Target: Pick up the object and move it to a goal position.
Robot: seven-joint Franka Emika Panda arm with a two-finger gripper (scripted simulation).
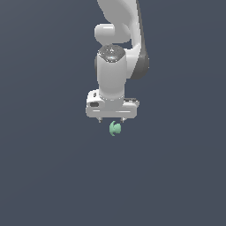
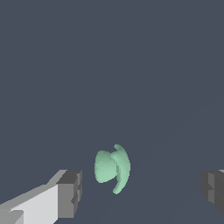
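In the wrist view the two dark grey fingertips [image 2: 70, 192] stand wide apart, one at each side of the frame, with nothing between them touching either pad. The gripper [image 2: 142, 190] is spread to a gap far wider than the piece it faces.

Beyond the fingertips lies the object [image 2: 112, 167], a mint-green lump with a rounded body and a thin curved flange. It sits inside the gap between the jaws but off-centre, clearly nearer one fingertip than the other, and apart from both. Its long axis follows the crescent flange, running roughly across the line that joins the two fingertips; the rounded bulge points toward the nearer finger.

In the exterior view the white gripper [image 1: 112, 120] hangs pointing down from the arm [image 1: 115, 48], and the object [image 1: 114, 128] shows just under its short fingertips, about midway along the hand's width. Whether it rests on the plain dark surface [image 1: 53, 176] cannot be told.
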